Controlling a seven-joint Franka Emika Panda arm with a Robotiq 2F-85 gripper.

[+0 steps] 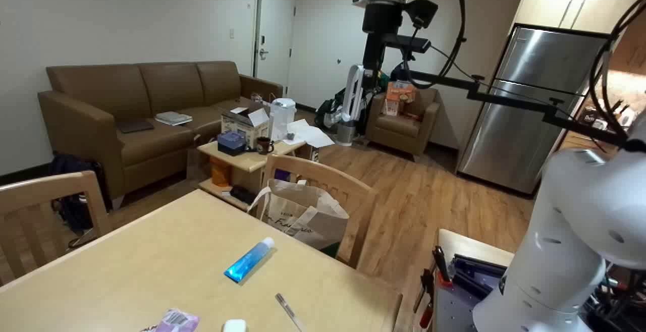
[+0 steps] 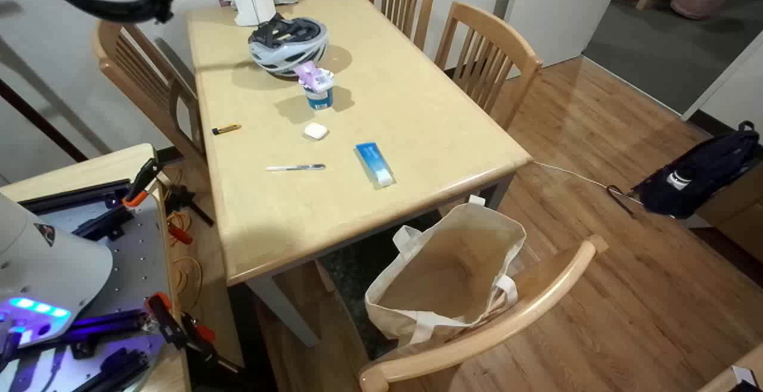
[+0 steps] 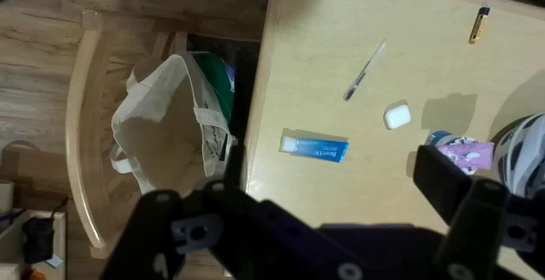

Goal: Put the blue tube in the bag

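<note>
The blue tube reads "Bioré UV"; the bag, "Francisco" (in script).

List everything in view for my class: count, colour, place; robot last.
Table: 1, tan, all views
Chairs: 4, tan, around table
Blue tube: 1, blue, table
Bag: 1, beige, between table and chair back
Pen: 1, pale, table
Rounded case: 1, white, table
Capped stick: 1, yellow, table
Tub: 1, blue, table
Packet: 1, purple, at tub's top
Helmet: 1, white, table
Sofa: 1, brown, by wall
Backpack: 1, navy, by sofa
Coffee table: 1, tan, by sofa
Refrigerator: 1, silver, under cupboard
Armchair: 1, brown, near refrigerator
Other items: uncounted, mixed colours, elsewhere
Arm: 1, white, beside table
Hand: 1, black, above table level, open
</note>
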